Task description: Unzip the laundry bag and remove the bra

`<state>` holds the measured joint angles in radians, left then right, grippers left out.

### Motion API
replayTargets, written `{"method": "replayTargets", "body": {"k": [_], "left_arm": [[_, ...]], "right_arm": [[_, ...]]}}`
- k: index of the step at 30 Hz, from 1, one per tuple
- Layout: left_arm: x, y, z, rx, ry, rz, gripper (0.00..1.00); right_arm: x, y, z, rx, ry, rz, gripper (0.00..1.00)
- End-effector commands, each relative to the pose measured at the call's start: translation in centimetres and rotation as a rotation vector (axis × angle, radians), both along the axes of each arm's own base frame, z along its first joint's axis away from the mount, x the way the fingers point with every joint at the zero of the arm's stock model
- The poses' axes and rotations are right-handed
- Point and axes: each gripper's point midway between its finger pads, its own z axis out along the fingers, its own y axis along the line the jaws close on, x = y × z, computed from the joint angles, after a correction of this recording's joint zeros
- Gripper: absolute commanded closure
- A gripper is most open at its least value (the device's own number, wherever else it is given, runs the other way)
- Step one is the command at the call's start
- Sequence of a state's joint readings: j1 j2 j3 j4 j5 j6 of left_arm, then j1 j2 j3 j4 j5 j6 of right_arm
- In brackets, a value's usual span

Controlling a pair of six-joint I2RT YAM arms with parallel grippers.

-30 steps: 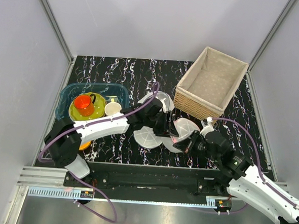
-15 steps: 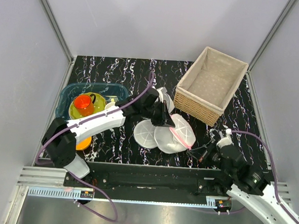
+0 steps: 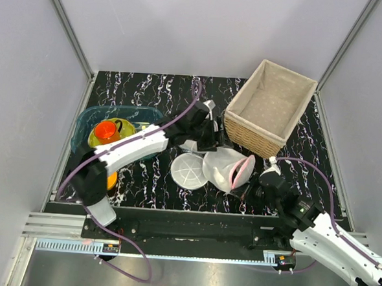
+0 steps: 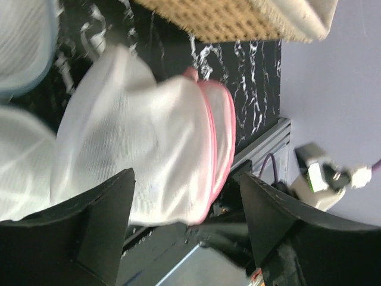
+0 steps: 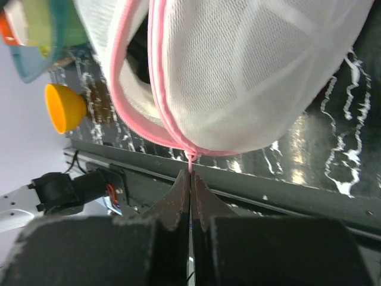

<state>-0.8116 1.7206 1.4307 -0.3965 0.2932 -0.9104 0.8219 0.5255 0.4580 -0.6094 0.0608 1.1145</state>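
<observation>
Laundry bag (image 3: 228,169) lying just in front of the wicker basket (image 3: 269,109), on its arm-base side; the contents cannot be made out. Half a second earlier its pink rim gaped less and the right gripper (image 5: 190,176) was already shut at it. Only the right wrist view shows those jaws pinched on the zipper pull (image 5: 190,158). The left wrist view shows the left gripper (image 4: 186,179) spread wide, holding nothing.

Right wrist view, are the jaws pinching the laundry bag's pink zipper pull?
Yes, the jaws are pressed together on the pink zipper pull hanging from the laundry bag rim.
</observation>
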Motion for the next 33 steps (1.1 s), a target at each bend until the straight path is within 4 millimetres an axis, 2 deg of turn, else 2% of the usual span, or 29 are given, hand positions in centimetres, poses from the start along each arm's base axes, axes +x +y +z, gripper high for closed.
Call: {"method": "replayTargets", "body": {"k": [1,2,4,5,8,10,12,14,21,23,24,25,26,27,30,33], "left_arm": [[-1.7,4.0,5.6,-0.071,-0.113,0.165,0.21],[-2.7,4.8,5.5,-0.074,-0.123,0.174,0.21],[-3.8,4.7,5.5,-0.086,-0.127,0.158,0.21],[-5.1,4.1,5.3,-0.092,-0.117,0.107,0.21],[-7.1,2.5,3.4,-0.052,-0.101,0.000,0.21],[-7.5,1.4,2.7,-0.034,-0.093,-0.036,0.21],[-7.5,0.3,3.3,-0.045,-0.103,-0.067,0.22],[-7.2,-0.5,2.1,-0.017,-0.077,-0.068,0.23],[-6.7,-1.4,-0.4,0.032,-0.019,0.007,0.31],[-7.0,-2.4,-0.7,0.008,0.002,-0.021,0.38],[-7.0,-2.7,-0.8,-0.001,0.010,-0.028,0.46],[-6.8,-2.8,-0.7,-0.006,0.004,-0.018,0.77],[-6.6,-2.7,-0.1,-0.016,-0.005,-0.009,0.92],[-6.2,-2.4,0.3,-0.017,-0.014,0.000,1.00],[-4.8,-0.8,2.1,-0.029,-0.048,0.032,1.00],[-3.3,1.1,3.7,-0.044,-0.078,0.071,1.00]], "right_arm": [[1.9,1.5,4.0,0.109,-0.147,-0.002,1.00],[2.0,1.8,4.0,0.122,-0.148,-0.001,1.00],[2.0,2.1,3.5,0.136,-0.131,0.000,1.00],[2.1,2.5,3.6,0.148,-0.130,0.005,1.00],[1.9,2.8,3.6,0.156,-0.130,0.027,1.00],[1.9,2.9,3.8,0.152,-0.135,0.037,1.00],[1.8,2.8,3.7,0.143,-0.129,0.040,1.00],[1.7,2.8,3.6,0.141,-0.127,0.040,1.00],[1.6,2.3,4.0,0.156,-0.139,0.022,1.00],[1.6,2.2,4.0,0.153,-0.141,0.023,1.00],[1.5,2.2,4.0,0.150,-0.140,0.023,1.00],[1.5,2.0,3.9,0.142,-0.138,0.019,1.00],[1.5,1.8,3.8,0.133,-0.140,0.018,1.00],[1.5,1.6,4.2,0.130,-0.147,0.014,1.00],[1.2,0.0,4.3,0.092,-0.171,-0.016,1.00],[0.4,-1.8,3.5,0.047,-0.164,-0.037,1.00]]}}
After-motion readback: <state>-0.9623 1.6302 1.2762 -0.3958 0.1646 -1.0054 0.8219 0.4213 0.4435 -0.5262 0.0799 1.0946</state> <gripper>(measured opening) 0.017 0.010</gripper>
